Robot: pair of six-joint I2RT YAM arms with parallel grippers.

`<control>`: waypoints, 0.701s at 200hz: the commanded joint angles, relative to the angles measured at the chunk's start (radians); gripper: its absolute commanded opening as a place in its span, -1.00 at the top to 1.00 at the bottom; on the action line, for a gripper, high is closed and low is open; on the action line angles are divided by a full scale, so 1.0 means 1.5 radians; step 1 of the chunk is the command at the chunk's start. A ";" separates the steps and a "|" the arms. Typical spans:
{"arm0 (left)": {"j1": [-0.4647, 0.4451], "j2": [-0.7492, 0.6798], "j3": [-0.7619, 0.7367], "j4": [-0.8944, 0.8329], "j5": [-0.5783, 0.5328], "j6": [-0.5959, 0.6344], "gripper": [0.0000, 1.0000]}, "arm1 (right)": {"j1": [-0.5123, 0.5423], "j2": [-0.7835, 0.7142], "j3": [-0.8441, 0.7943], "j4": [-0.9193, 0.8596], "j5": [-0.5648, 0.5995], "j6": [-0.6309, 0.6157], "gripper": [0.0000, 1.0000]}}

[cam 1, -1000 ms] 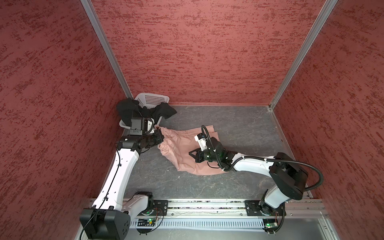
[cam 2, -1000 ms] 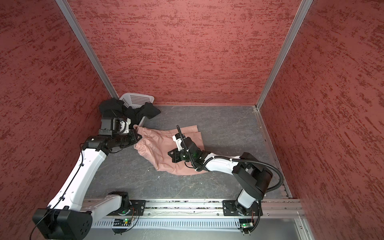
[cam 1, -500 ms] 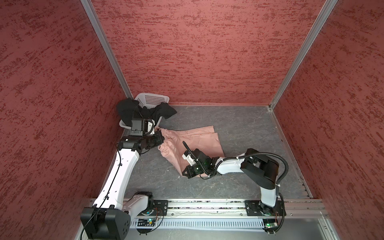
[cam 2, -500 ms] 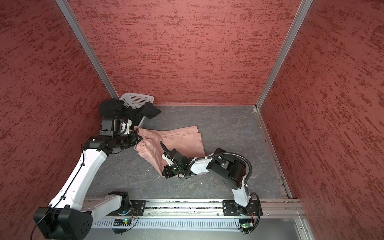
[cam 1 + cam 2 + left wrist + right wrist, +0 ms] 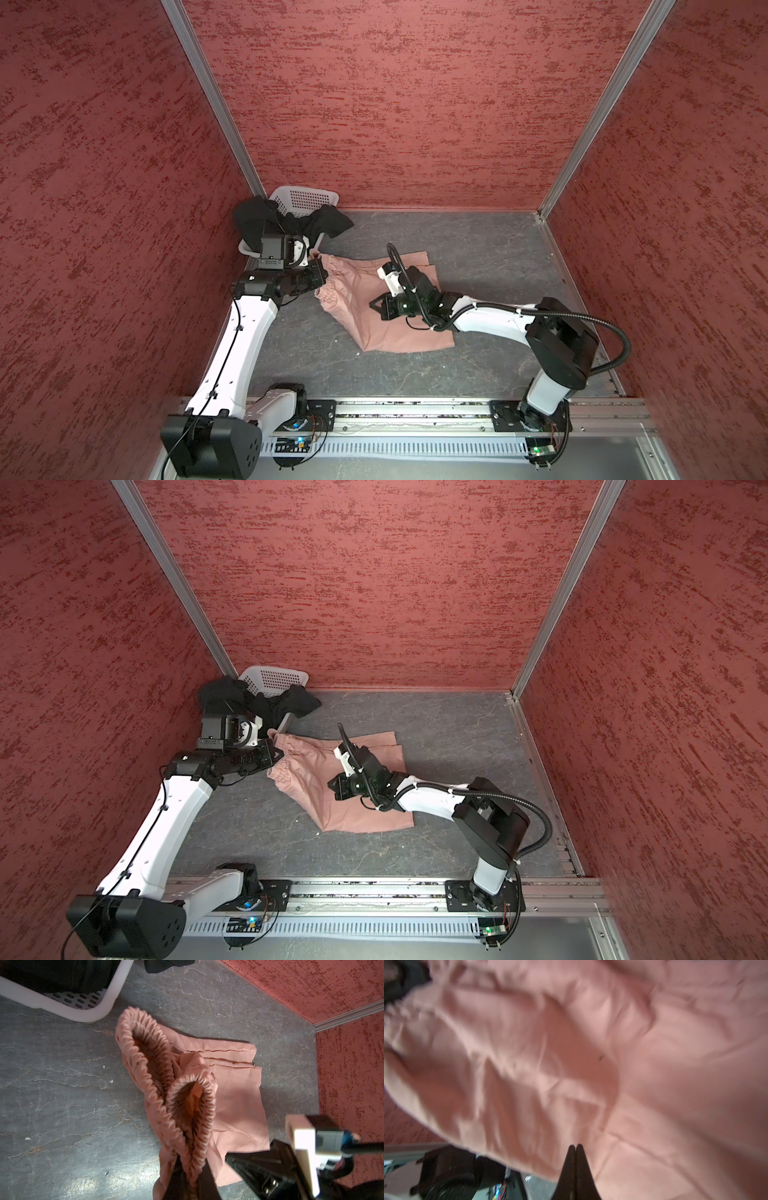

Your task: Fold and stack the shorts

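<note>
The dusty pink fabric shorts (image 5: 353,291) with the gathered elastic waistband (image 5: 145,1076) are seen spread on the dark grey marbled table (image 5: 478,249), at the middle of both top views, the legs fanned toward the right of the frame. The waistband is pinched by the left gripper (image 5: 190,1180), which is clamped on the ruffled edge at the bottom of the left wrist view. The band is raised and looped there, probably so that the garment is anchored and drawn taut for flattening. The right gripper (image 5: 576,1148) is shown with jaws pressed together and nothing between them, low over the pink cloth at centre frame. A smoothing stroke is judged likely, though contact cannot be confirmed. The black fabric shorts (image 5: 328,218) are draped over the white perforated plastic basket (image 5: 303,197) at the upper left, evidently set aside for later. No fold is yet made.
</note>
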 commanded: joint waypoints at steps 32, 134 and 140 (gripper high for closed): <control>0.007 -0.003 0.037 -0.003 0.013 0.022 1.00 | -0.042 0.179 0.168 0.005 0.012 -0.055 1.00; 0.024 0.004 0.089 -0.060 -0.047 0.043 1.00 | -0.041 0.260 0.290 -0.061 -0.013 -0.109 0.80; 0.024 0.005 0.092 -0.062 -0.048 0.045 1.00 | -0.042 0.238 0.271 -0.060 -0.010 -0.111 0.77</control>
